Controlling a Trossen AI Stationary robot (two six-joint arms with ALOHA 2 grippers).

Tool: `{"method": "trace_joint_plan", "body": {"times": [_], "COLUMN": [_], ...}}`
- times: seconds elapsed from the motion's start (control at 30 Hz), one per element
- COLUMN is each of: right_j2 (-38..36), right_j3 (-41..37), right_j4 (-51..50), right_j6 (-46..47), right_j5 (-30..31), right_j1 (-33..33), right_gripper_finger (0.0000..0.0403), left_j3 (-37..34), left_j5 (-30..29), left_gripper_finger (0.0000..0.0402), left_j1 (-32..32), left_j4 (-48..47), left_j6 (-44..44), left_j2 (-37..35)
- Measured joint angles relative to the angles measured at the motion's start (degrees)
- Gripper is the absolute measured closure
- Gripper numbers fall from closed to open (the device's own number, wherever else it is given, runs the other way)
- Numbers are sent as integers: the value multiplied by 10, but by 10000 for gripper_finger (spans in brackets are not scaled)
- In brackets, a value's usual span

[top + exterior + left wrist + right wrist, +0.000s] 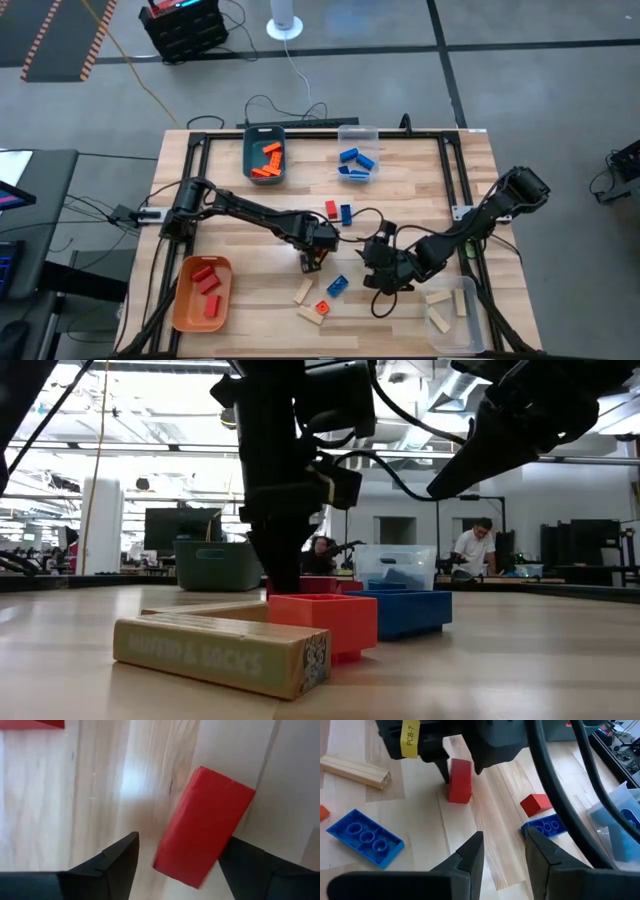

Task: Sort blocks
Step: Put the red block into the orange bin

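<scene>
Red block [202, 825] between spread left claw [177, 865]

A red block [202, 825] stands between black fingers [107, 865] on the pale, streaked wooden desk [420, 200]. Nearby lie a studded blue block [364, 837] and a natural wood one [355, 771] (printed lettering shows on its side). A yellow label [409, 738] marks the dark arm.

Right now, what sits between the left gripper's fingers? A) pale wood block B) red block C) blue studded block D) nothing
B: in the left wrist view the red block lies on the table between the open fingers of the left gripper, and the right wrist view shows the same red block under that gripper.
</scene>
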Motion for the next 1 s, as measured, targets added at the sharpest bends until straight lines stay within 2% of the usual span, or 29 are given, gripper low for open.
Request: {"method": "trace_joint_plan", "body": {"times": [0.07,0.3,0.53,0.73,1.0], "right_j2": [0,0,0,0,0], "right_j3": [0,0,0,0,0], "right_j4": [1,9,10,10,13], "right_j6": [0,0,-4,-16,-28], "right_j5": [0,0,0,0,5], "right_j1": [0,4,2,-12,-20], "right_gripper_finger": [280,280,280,280,280], "left_j3": [0,-1,-1,-1,-2], "left_j5": [-14,-19,-19,-19,-18], "left_gripper_finger": [169,271,272,242,270], "left_j1": [0,0,7,15,30], "left_j4": [-2,29,33,16,-20], "left_j6": [20,154,217,247,240], "left_j2": [0,-1,-1,-1,-19]}}
